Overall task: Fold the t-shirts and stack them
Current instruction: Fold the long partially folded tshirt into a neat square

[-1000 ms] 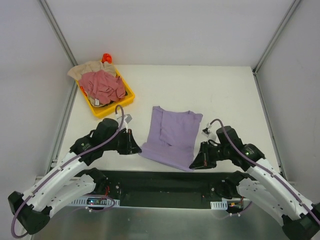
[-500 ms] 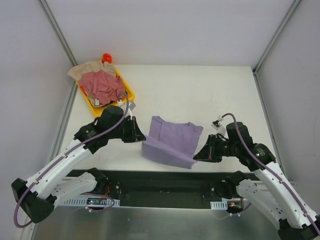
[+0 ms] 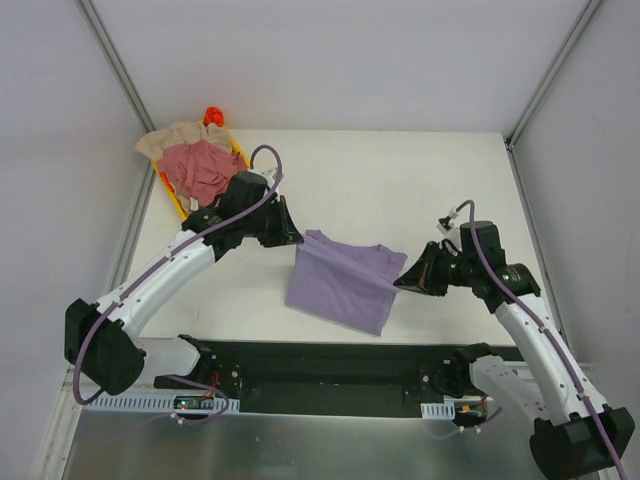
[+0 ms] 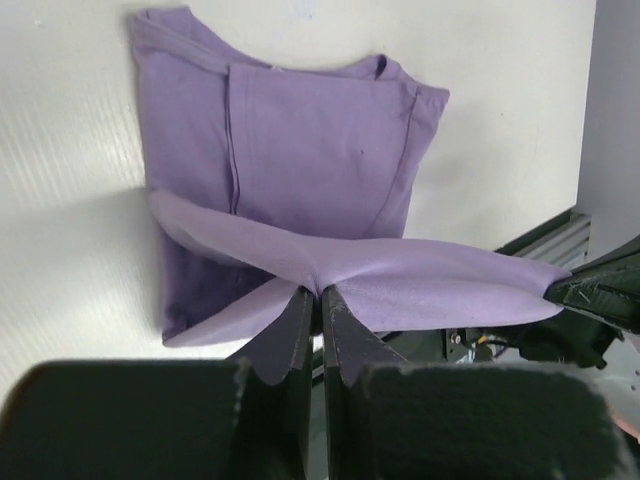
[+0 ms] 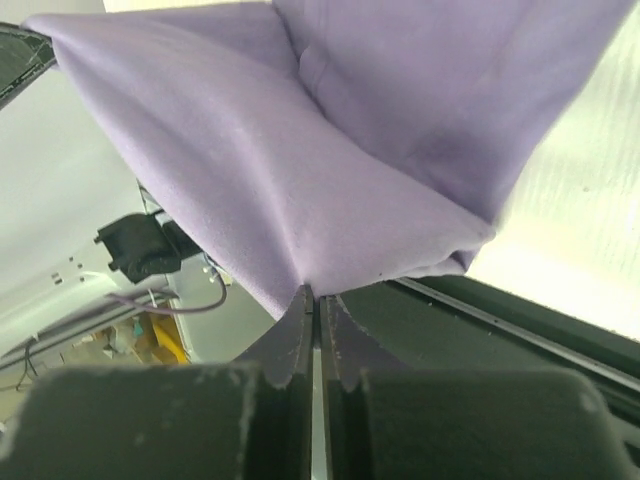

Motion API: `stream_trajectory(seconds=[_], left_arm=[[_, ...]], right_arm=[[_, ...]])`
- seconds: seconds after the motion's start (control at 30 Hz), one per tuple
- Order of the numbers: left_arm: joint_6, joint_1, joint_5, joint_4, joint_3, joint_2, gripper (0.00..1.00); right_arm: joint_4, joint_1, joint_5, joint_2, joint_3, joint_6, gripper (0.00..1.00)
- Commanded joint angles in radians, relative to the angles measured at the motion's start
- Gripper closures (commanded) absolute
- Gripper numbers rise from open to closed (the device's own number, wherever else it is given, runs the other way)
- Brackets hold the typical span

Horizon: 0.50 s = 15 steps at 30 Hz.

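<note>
The lavender-purple t-shirt lies partly folded on the white table, its near hem lifted and doubled over toward the far side. My left gripper is shut on the hem's left corner; the pinch shows in the left wrist view with the shirt spread below. My right gripper is shut on the right corner, seen in the right wrist view under the cloth. The pink-red t-shirt lies crumpled on the beige t-shirt at the far left.
A yellow tray holds the pink-red and beige shirts at the far left corner, with a small orange-red object behind it. A black rail runs along the table's near edge. Grey walls close the sides.
Both grippers have moved away from me and upward, carrying the purple shirt's near hem over the rest of the shirt. The left arm has stretched out toward the tray side.
</note>
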<state>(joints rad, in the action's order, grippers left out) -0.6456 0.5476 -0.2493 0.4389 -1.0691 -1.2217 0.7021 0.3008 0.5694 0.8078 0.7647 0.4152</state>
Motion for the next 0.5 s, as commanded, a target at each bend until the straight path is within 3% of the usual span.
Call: stream_trajectory(seconds=[0.0, 0.47], left_arm=[[0.055, -0.040, 0.019, -0.066, -0.089, -0.091, 1.00], [0.104, -0.113, -0.022, -0.078, -0.301, -0.507, 1.00]], right_arm=[[-0.045, -0.077, 0.032, 0.077, 0.032, -0.065, 0.99], [-0.305, -0.158, -0.157, 0.415, 0.013, -0.119, 0.99]])
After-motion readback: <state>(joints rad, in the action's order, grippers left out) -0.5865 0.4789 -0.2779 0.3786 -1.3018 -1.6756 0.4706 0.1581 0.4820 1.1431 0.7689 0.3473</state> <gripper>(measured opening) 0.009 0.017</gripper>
